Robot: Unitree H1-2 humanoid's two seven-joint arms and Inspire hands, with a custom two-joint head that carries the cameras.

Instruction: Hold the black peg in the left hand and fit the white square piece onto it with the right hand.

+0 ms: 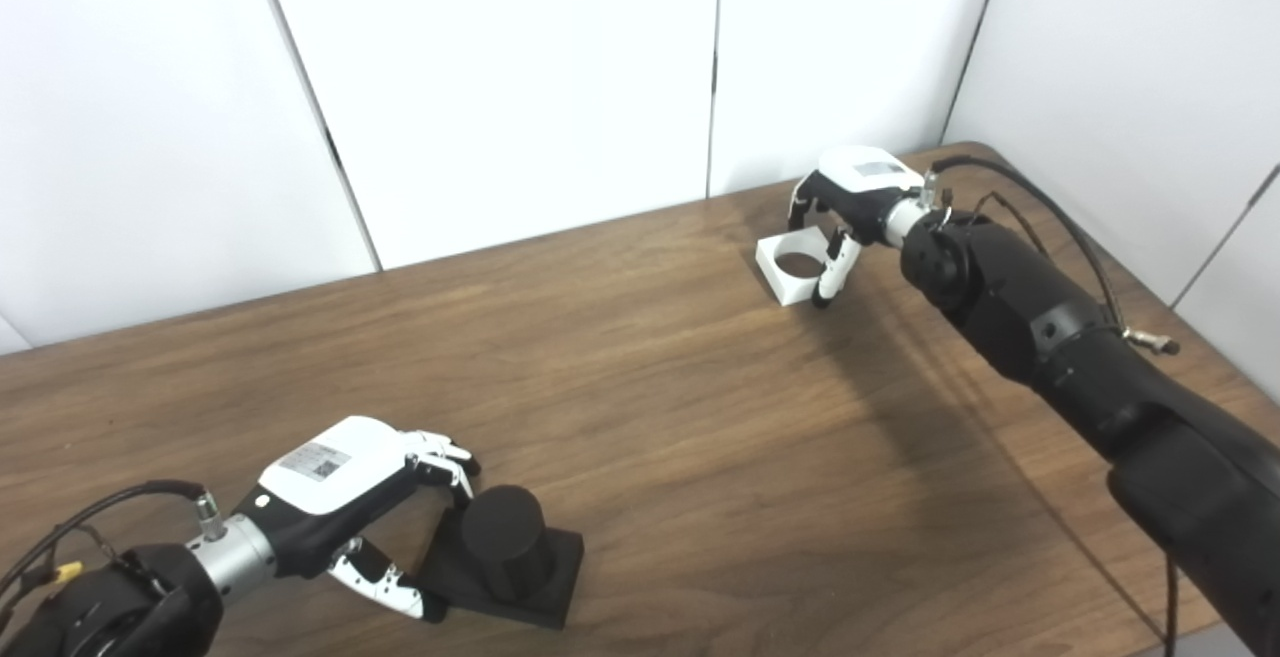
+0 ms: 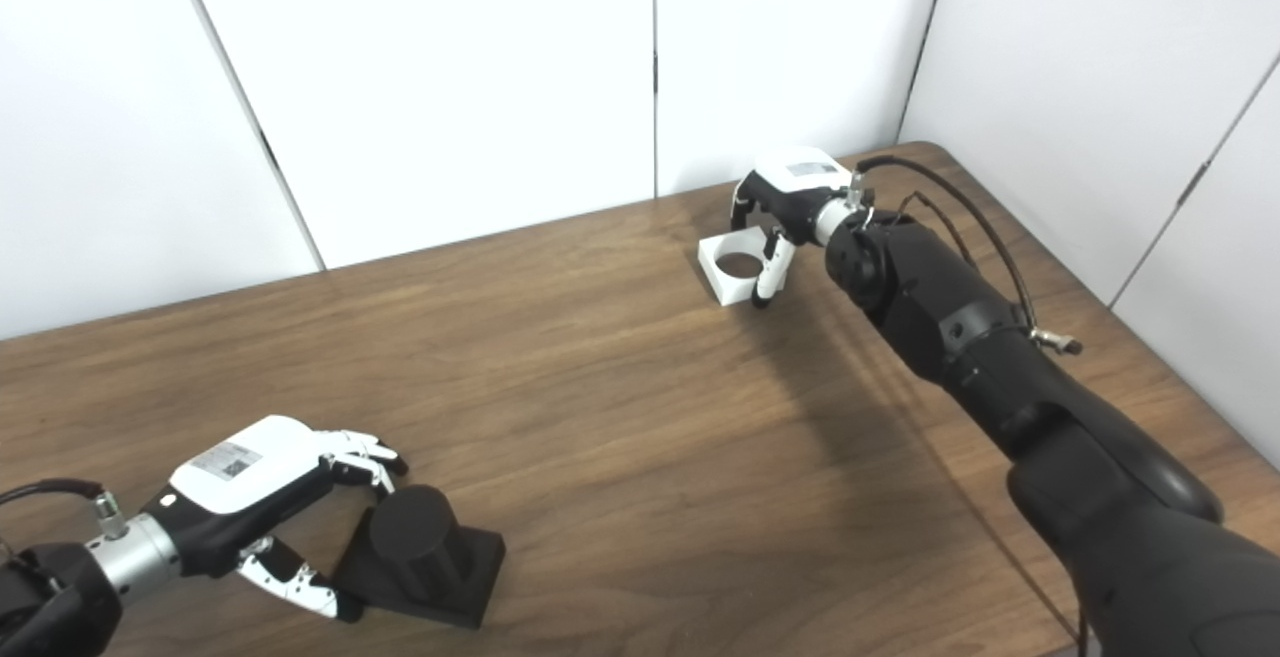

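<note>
In the left eye view, we are working both ends of the table [image 1: 640,357] at once. Taking the peg [image 1: 503,540] as our landmark, it is standing upright on its black base at the near left. Our left hand [image 1: 345,507] is sitting just left of it with its fingers spread around the base: the upper fingers are reaching toward the cylinder's top and the thumb is lying along the base's near-left edge. We are not yet closing on it. Well apart from the peg, far across to the right and back, the square [image 1: 797,270] is lying flat with its round hole facing up. Our right hand [image 1: 850,212] is arching over its right side, the thumb pressing down at its near corner.

In the right eye view, the same layout is showing. The left hand [image 2: 255,497] is reading as open around the peg [image 2: 415,537]. The right hand [image 2: 785,207] is looking curled on the square [image 2: 735,272], though from here we cannot tell for sure whether it is already pinching the piece or only touching it.

To do this step well, we judge that the left fingers should be closing on the base rather than on the cylinder, so the shaft is staying free for the hole. The right hand should be gripping the square by its outer walls, keeping the hole uncovered and level, since a tilted piece is likely to jam on the peg.
</note>
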